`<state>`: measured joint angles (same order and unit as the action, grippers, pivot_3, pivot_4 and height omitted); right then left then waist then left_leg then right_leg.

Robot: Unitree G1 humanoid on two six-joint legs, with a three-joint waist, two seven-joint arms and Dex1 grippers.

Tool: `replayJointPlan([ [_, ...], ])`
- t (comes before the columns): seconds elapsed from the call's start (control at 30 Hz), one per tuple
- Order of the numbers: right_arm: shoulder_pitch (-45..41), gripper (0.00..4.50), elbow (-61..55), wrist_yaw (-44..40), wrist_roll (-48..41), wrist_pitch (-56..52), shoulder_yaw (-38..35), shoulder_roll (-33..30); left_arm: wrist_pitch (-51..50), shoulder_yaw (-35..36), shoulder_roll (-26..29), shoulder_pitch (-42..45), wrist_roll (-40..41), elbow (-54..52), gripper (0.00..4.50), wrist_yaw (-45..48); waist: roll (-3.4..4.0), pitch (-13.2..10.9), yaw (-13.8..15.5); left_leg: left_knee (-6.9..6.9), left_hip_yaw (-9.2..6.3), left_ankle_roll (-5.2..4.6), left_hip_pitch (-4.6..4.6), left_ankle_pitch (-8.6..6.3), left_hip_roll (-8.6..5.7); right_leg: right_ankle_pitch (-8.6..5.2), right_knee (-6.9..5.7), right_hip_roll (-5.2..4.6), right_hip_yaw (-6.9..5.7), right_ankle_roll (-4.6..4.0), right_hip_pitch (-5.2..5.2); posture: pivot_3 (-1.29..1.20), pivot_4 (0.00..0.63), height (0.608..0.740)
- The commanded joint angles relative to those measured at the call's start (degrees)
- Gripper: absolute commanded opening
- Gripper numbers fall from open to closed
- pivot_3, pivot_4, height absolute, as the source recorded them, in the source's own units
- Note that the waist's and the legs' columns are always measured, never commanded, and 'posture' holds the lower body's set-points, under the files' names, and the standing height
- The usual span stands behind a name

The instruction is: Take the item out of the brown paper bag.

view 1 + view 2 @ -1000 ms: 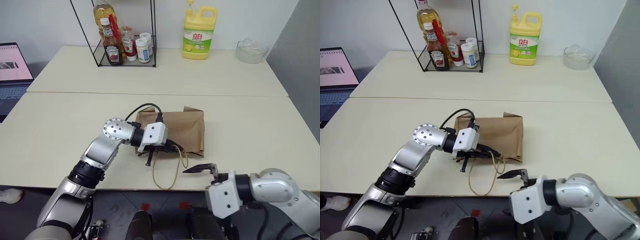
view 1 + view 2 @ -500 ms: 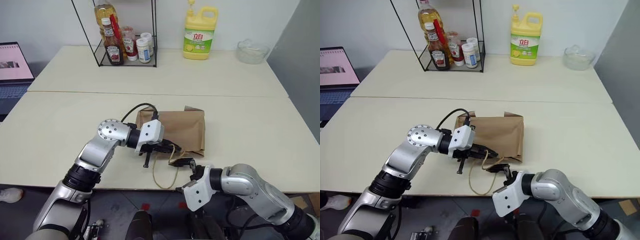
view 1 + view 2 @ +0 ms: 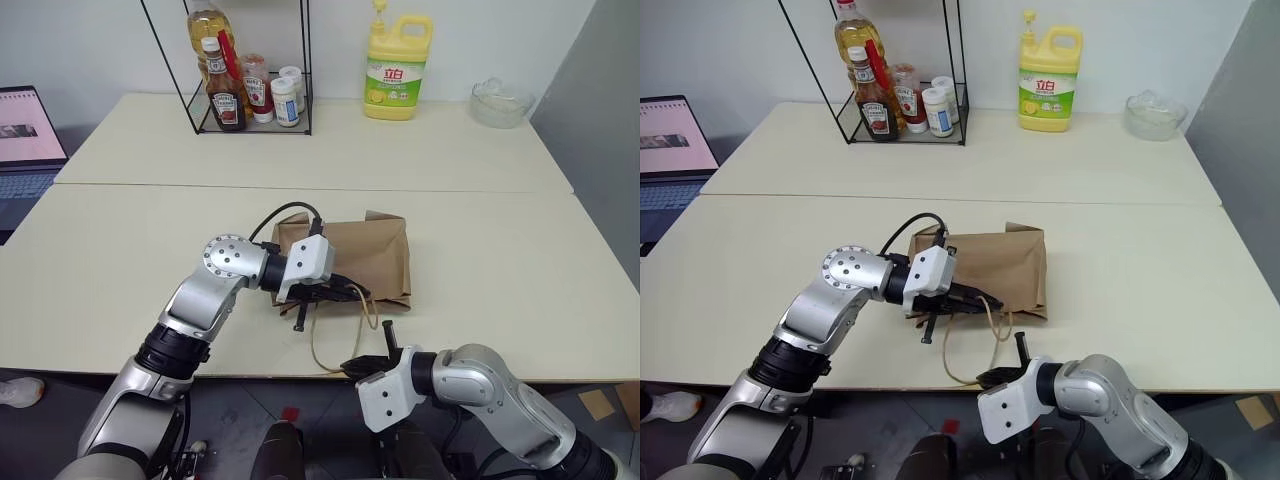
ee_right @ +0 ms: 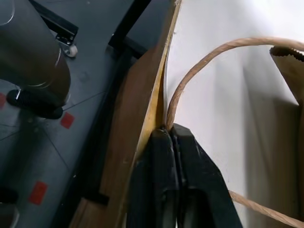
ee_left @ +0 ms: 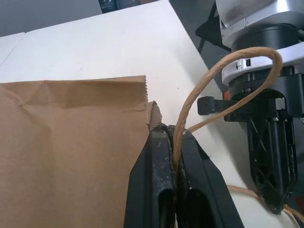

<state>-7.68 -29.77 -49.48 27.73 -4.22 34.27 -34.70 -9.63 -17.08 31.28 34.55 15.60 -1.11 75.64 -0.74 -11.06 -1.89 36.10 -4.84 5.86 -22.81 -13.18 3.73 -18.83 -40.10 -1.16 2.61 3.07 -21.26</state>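
Lying flat on the pale surface (image 3: 480, 260), the brown paper bag (image 3: 365, 258) shows no bottle; its contents cannot be seen. Head views place the left tool (image 3: 345, 293) at the bag's near edge. Its wrist view adds detail: fingers pinched on one cord handle (image 5: 209, 90). The right tool (image 4: 171, 135) grips the other handle (image 4: 199, 71) at the surface's front edge.
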Motion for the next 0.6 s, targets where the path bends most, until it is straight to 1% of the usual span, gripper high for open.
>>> replayJointPlan([
  [0.03, -0.40, 0.03, -3.77, 0.57, -2.35, -2.10, -4.70, 1.23, 1.27, 1.07, 0.15, 0.24, 0.31, -0.67, 0.00, 0.11, 0.00, 0.00, 0.00, 0.00, 0.00, 0.00, 0.00, 0.00, 0.00, 0.00, 0.00, 0.00, 0.00, 0.00, 0.00, 0.00, 0.150, 0.740],
  [0.17, 0.70, 0.03, -4.99, -0.48, -6.65, -1.87, -6.14, 0.62, 1.29, 1.02, 0.45, -0.23, 0.36, -1.28, 0.00, 0.27, 0.00, 0.00, 0.04, 0.00, 0.00, 0.00, -0.03, 0.00, -0.01, 0.00, 0.02, -0.01, 0.00, 0.00, 0.00, 0.00, 0.150, 0.740],
  [0.4, 0.65, 0.03, -4.91, -3.88, -12.71, 3.61, -6.97, -2.49, 1.29, 0.94, 0.65, -0.36, 0.26, -1.31, 0.00, 0.36, 0.00, 0.00, 0.07, -0.03, 0.01, -0.01, -0.03, -0.01, -0.01, 0.00, 0.10, -0.02, 0.00, -0.01, 0.02, 0.00, 0.150, 0.740],
  [0.6, -0.35, 0.03, -2.94, -4.27, -12.55, 4.47, -6.74, -3.37, -0.23, 1.49, 0.22, 0.15, 0.77, -1.12, 0.00, -0.66, 0.00, 0.00, 0.08, -0.03, 0.01, -0.01, -0.04, -0.01, -0.01, 0.00, 0.10, -0.02, 0.00, -0.01, 0.02, 0.00, 0.150, 0.740],
])
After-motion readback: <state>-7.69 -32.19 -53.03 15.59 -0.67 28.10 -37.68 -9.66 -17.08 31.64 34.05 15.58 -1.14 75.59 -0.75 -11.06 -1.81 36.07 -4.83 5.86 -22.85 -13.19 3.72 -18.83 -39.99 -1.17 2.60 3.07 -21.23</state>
